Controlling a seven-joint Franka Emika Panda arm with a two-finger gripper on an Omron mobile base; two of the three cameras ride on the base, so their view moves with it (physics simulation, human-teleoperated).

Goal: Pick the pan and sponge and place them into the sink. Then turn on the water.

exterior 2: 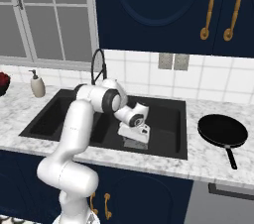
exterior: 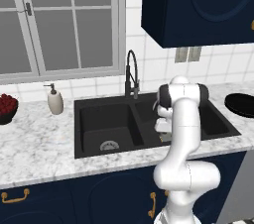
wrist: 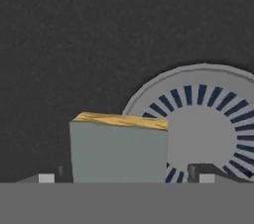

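Note:
My gripper (wrist: pixel 126 179) is down in the right basin of the black sink (exterior: pixel 79 119), and its jaws stand open. Between them is the sponge (wrist: pixel 119 148), grey-teal face toward the camera with a yellow edge on top; a narrow gap shows on each side between it and the fingertips (wrist: pixel 46 178). It lies on the basin floor beside the round silver drain (wrist: pixel 203 119). In the right base view the hand (exterior 2: pixel 134 134) hangs low over that basin. The black pan (exterior 2: pixel 222 131) rests on the counter right of the sink, handle toward the front; its edge shows in the left base view (exterior: pixel 240 104).
The black gooseneck faucet (exterior: pixel 131 77) stands behind the sink's divider. A beige soap dispenser (exterior: pixel 55 101) and a dark bowl of red fruit (exterior: pixel 6 108) sit on the marble counter to the left. Dark blue upper cabinets (exterior 2: pixel 158 10) hang above the right side.

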